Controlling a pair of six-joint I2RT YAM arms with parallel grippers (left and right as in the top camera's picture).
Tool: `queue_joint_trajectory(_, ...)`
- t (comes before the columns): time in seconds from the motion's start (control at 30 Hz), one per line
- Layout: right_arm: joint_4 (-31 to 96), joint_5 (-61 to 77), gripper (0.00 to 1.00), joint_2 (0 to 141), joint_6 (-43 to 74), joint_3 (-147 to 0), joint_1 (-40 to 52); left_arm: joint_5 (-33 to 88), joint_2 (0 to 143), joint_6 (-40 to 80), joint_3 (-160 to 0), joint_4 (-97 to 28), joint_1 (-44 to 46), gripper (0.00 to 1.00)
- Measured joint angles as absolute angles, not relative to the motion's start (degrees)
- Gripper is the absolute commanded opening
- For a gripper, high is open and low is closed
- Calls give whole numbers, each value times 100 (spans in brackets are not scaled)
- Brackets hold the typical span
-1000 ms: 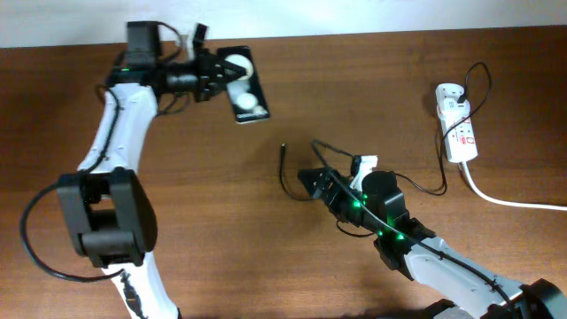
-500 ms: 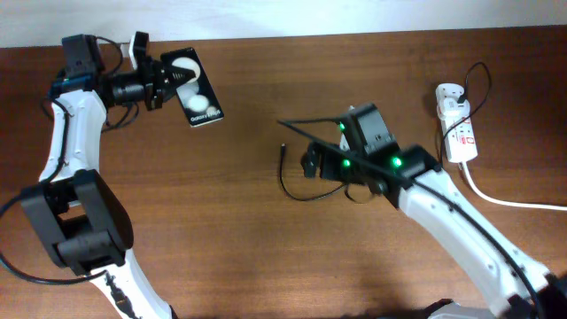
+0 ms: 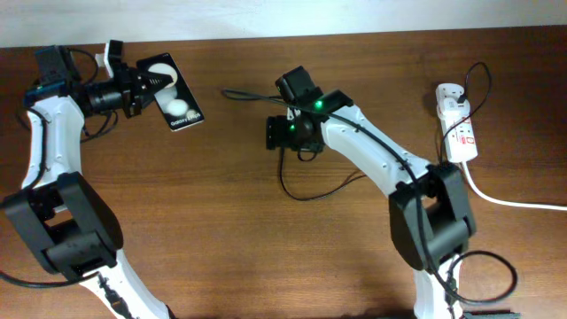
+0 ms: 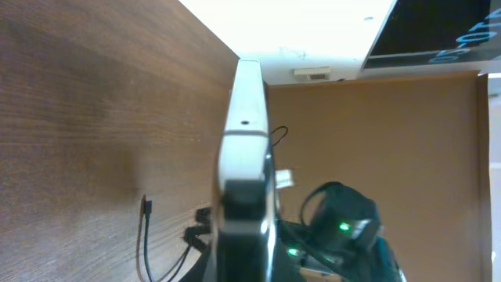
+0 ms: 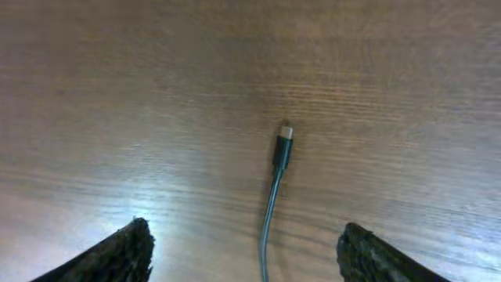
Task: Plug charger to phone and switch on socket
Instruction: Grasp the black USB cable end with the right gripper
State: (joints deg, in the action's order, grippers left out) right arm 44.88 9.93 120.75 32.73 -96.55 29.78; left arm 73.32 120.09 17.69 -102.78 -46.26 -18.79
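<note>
Black phone [image 3: 174,96], clamped in the left gripper [image 3: 144,82] upper left, likely awaits the charger [image 5: 282,149] beneath the parted right gripper [image 3: 275,133].

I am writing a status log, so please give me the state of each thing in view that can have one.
Small black glossy smartphone: clamped in the left pincer, nothing plugged in.
Thin black charger cable: loose on the wooden table, plug tip free.
White elongated power strip: white adapter inserted; on or off cannot be told.
Left pincer: shut on the smartphone.
Right pincer: open above the plug tip.
</note>
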Motion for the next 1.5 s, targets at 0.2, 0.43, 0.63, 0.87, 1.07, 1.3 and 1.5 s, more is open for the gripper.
queue_joint_trajectory(0.2,4226,972,27,12639,3538,-9655,3242,7275,12009,1717,-10276,-4834,-1879,0)
queue_joint_trajectory(0.43,4174,642,24,12860,3782,-9655,3247,7196,12009,1365,-10276,-5199,-1879,0)
queue_joint_trajectory(0.63,4145,639,24,12899,3795,-9686,3247,7196,12009,1155,-10276,-5295,-1876,0)
queue_joint_trajectory(0.87,4128,576,4,12929,3859,-9697,3247,7196,12009,1153,-10276,-5319,-1802,0)
queue_joint_trajectory(1.07,4193,1516,4,12916,2650,-9697,3055,7194,12009,963,-10276,-5498,-1802,0)
queue_joint_trajectory(1.3,4508,3118,4,11386,1885,-9697,2434,7157,12009,379,-10276,-6101,-1573,0)
queue_joint_trajectory(1.5,4995,3636,4,10291,1614,-9697,2023,7157,12009,104,-10276,-6215,-1094,0)
